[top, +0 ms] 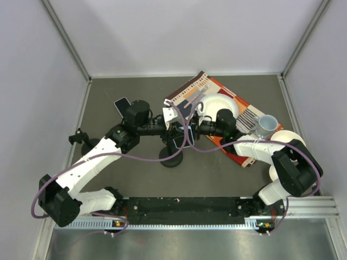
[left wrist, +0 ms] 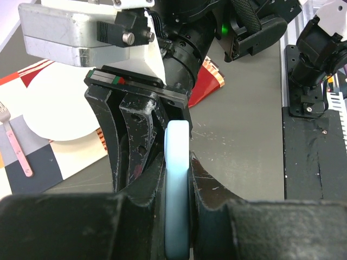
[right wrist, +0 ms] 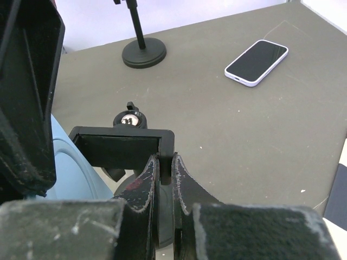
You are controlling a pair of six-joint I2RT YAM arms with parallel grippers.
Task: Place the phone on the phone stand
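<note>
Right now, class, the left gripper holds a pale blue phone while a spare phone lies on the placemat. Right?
No: the spare phone lies on the bare table, per the right wrist view. The left gripper does hold the pale blue phone.

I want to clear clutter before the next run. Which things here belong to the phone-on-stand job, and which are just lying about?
In use: blue phone, stand, left pincer, right pincer.
Lying about: second phone, second stand, mat, plate, mug, fork.
</note>
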